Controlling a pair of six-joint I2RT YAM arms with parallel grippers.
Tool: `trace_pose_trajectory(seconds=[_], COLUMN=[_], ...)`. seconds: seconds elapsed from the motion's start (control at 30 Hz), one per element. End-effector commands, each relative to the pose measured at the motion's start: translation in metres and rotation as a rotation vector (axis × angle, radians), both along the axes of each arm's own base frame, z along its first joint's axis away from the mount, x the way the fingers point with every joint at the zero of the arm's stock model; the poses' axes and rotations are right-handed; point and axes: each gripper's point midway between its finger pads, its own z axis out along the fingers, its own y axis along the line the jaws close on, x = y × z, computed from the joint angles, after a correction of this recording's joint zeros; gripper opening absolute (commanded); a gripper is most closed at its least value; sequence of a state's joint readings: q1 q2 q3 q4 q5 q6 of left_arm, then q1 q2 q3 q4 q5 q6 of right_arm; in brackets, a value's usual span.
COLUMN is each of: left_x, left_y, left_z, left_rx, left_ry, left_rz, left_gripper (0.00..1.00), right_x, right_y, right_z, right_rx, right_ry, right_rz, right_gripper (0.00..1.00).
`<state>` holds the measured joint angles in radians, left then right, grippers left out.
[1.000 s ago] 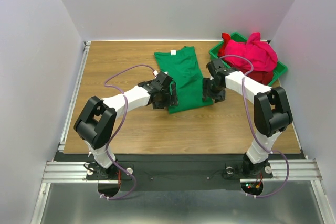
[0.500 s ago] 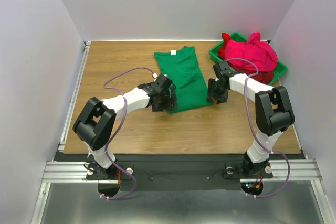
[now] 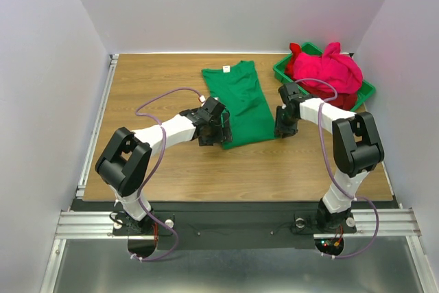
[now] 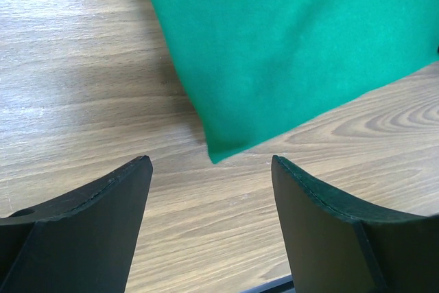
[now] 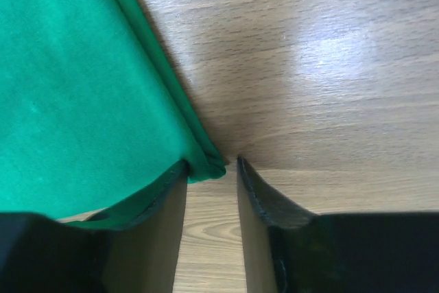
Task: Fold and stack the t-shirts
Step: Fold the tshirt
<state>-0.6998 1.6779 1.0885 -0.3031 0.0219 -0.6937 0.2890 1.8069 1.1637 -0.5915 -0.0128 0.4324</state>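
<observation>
Wooden table [image 3: 171, 162], light grain, nothing fancy. One green t-shirt [image 3: 241, 97] is laid flat on it around the middle, folded into a long strip and set a bit askew, collar toward the far edge. A green bin [image 3: 281, 71] is parked on the far right corner, near the shirt.

Green bin [image 3: 282, 70], seemingly plastic, at the wooden table's [image 3: 158, 87] far right corner.

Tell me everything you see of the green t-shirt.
The green t-shirt is plain soft cloth, folded into a long strip, white neck label at its far end, lying flat on the wooden table. The open left gripper frames its near left corner; the right gripper, less open, flanks the right one.
</observation>
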Motion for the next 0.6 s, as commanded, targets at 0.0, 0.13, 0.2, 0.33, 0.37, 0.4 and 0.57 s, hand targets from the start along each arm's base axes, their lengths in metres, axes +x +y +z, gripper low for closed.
trace_pose_trajectory(seconds=[0.0,0.13,0.2,0.33,0.37,0.4,0.57], left_x=[0.002,0.006,0.004,0.001,0.000,-0.002,-0.005], left_y=[-0.001,0.005,0.003,0.003,0.000,-0.001,-0.008], left_z=[0.012,0.009,0.006,-0.003,-0.007,-0.009,-0.018], left_rx=[-0.013,0.025,0.032,0.067,0.078,0.084,0.105], left_ry=[-0.033,-0.049,-0.044,-0.024,-0.018,-0.015,-0.005], left_rz=[0.005,0.020,0.013,0.002,-0.006,-0.012,-0.040], left_gripper=[0.81,0.81,0.81,0.75,0.74,0.72,0.65], right_x=[-0.003,-0.004,-0.006,-0.010,-0.013,-0.014,-0.023], right_y=[0.007,0.009,0.010,0.011,0.010,0.010,0.008], right_z=[-0.009,-0.009,-0.008,-0.007,-0.008,-0.009,-0.008], right_rx=[0.037,0.049,0.057,0.067,0.066,0.066,0.071], right_ry=[0.014,0.020,0.023,0.026,0.031,0.033,0.038], right_rz=[0.031,0.038,0.041,0.044,0.043,0.045,0.037], right_gripper=[0.33,0.19,0.11,0.00,0.00,0.00,0.00])
